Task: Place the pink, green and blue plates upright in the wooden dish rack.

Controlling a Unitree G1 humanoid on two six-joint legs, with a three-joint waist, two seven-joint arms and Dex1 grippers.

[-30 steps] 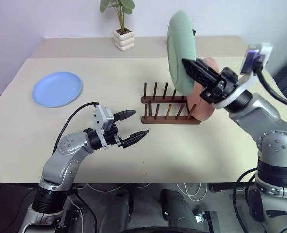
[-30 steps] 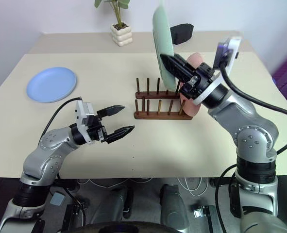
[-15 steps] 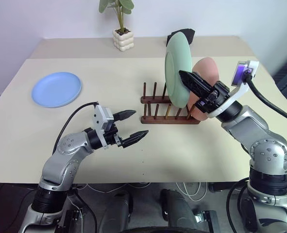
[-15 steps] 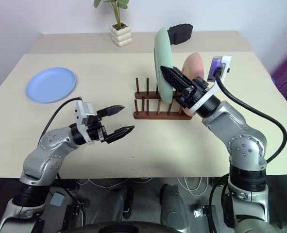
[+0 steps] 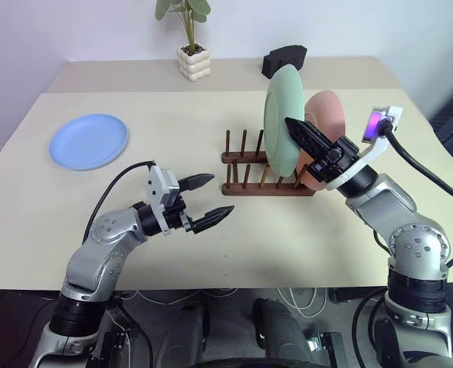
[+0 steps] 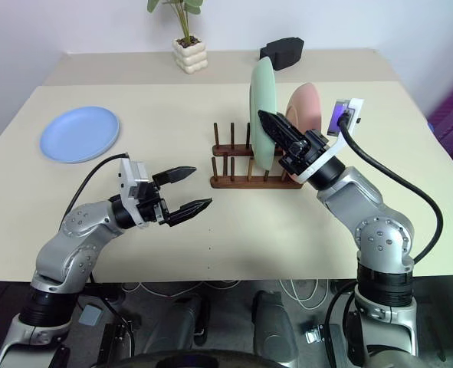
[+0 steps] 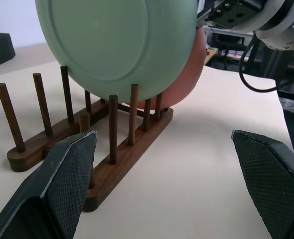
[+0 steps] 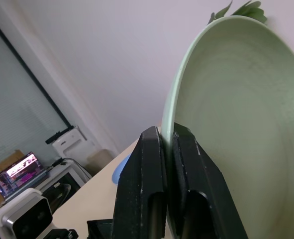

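The rack point(image 5: 268, 172) is dark brown wood with a smooth, lightly polished look. The green plate point(image 5: 281, 119), pink plate point(image 5: 329, 115) and blue plate point(image 5: 89, 141) look smooth and matt. The left fingers point(image 7: 69, 172) carry rough cross-hatched black pads. The table point(image 5: 172, 123) is matt beige.

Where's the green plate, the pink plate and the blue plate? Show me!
green plate point(image 5: 280, 121), left eye view, on its back face above the gripper.
pink plate point(image 5: 327, 115), left eye view, on its upper part behind the green one.
blue plate point(image 5: 89, 140), left eye view, on its flat middle.
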